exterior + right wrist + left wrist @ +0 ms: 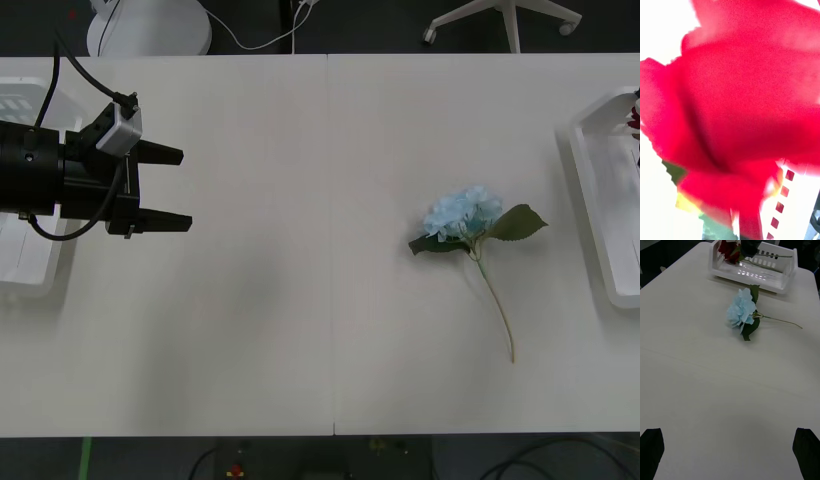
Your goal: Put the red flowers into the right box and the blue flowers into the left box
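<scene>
Left pincer (165, 187): released, fingers spread, holding nothing, hovering over bare table just right of the left box (25, 270). Well apart from it, toward the right edge, lies one blue flower (465, 215) flat on the table, bloom toward the far edge, stem trailing toward the near edge. Rests near the right box (600, 190) but outside it. Inside that box, at its far end, red flowers (728, 249). Above them, a dark shape, likely the right pincer (750, 246); cannot tell whether clenched or released, with a red bloom (737, 112) pressed close against its wrist camera.

Likely trouble from here:
- Needs a long reach across the table for the left pincer to fetch the blue flower; risks crowding the right arm, working at the box just beside it.
- Offers only a thin stem lying flush on the table; may slip between the fingers or roll away under a shallow pinch.
- Crushes or sheds petals if gripped at the soft bloom.
- May swing and catch the left box's rim on the carry, or drape over the edge, given the long stem.
- Could drag a red bloom out of the right box if a stem or leaf snags the pincer there.
</scene>
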You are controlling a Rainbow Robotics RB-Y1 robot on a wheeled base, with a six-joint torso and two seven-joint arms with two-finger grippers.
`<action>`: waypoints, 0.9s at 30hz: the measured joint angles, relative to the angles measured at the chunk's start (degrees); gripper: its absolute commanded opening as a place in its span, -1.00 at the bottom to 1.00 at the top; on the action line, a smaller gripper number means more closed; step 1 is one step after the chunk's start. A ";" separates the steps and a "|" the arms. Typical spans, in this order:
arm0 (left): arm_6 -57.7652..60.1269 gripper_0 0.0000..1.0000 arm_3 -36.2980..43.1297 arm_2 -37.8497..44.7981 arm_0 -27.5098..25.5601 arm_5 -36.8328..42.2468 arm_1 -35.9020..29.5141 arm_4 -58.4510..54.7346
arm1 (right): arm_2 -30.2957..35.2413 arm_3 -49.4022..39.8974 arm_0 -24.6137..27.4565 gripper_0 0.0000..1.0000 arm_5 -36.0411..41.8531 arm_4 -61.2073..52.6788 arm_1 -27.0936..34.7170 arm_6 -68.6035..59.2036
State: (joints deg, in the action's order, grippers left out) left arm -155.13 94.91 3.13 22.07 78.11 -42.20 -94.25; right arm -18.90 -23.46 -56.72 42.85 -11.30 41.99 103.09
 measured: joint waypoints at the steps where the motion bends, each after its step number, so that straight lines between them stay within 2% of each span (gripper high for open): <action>1: 0.00 1.00 0.00 0.00 0.00 0.00 0.00 0.00 | 0.00 0.00 0.02 -0.15 0.00 0.00 0.00 -0.06; 10: 0.00 1.00 0.00 0.00 0.00 0.00 0.00 0.00 | 1.20 0.00 0.03 0.28 0.04 -0.92 0.00 -1.18; 14: 0.00 1.00 0.00 0.00 0.00 0.00 0.00 0.00 | 2.21 -0.06 -0.41 0.50 2.76 -8.14 0.11 -0.51; 17: 0.00 1.00 0.00 0.00 0.00 0.00 0.00 0.00 | 2.24 -1.60 -1.34 0.62 9.81 -16.31 0.71 3.63; 20: 0.00 1.00 -0.01 0.00 0.00 0.00 0.00 0.00 | 2.24 -6.72 -1.49 0.73 18.03 -24.94 2.51 10.28; 27: 0.00 1.00 -0.01 0.00 0.00 0.00 0.01 0.00 | 2.24 -19.22 -1.50 0.93 32.96 -41.21 7.03 10.36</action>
State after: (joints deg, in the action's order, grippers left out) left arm -155.13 94.90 3.13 22.07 78.11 -42.19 -94.25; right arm -16.66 -42.68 -58.22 75.81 -52.51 49.02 113.45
